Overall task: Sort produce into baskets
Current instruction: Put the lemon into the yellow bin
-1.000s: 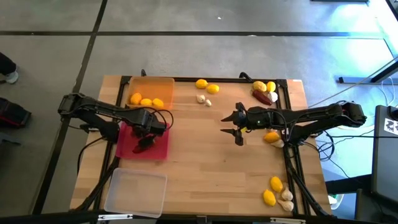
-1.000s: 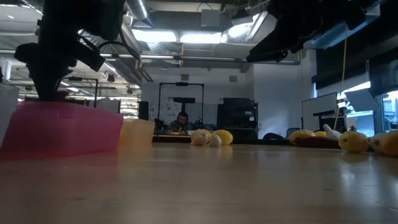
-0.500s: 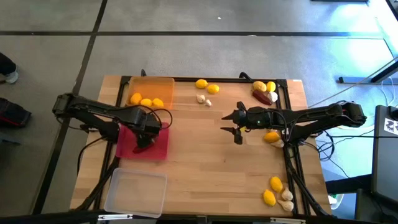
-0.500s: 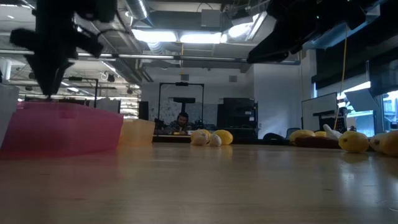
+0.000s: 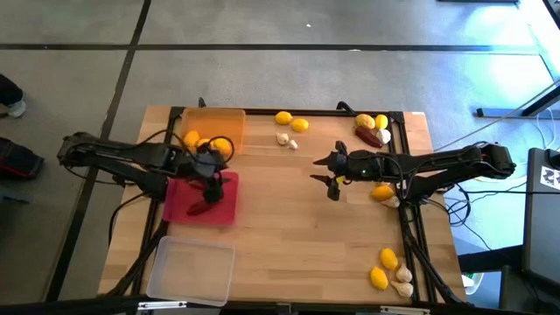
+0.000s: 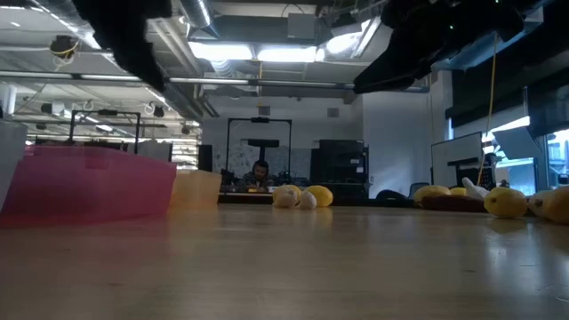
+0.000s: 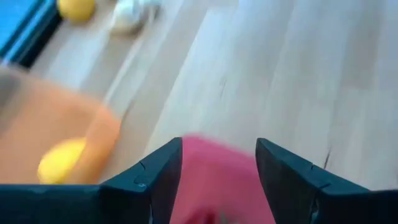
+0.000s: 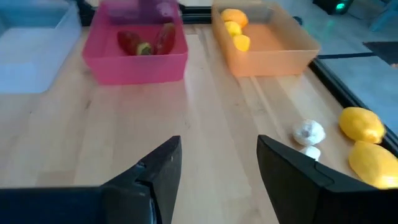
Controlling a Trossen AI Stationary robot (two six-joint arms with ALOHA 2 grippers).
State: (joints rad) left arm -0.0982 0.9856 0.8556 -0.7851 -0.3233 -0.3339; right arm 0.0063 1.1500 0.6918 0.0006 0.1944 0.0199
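We find three lemons in the orange tray [image 5: 213,122] and two peppers in the red tray [image 5: 220,206]; the clear tray [image 5: 191,271] holds nothing. The left gripper [image 5: 210,166] hangs open and empty above them, the right gripper [image 5: 330,175] likewise mid-table [image 5: 289,227]. Much produce [image 5: 390,269] lies unsorted; a workshop lies beyond.

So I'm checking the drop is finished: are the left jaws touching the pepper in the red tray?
Apart. The left wrist view shows the left gripper open and empty above the red tray; the pepper lies in it.
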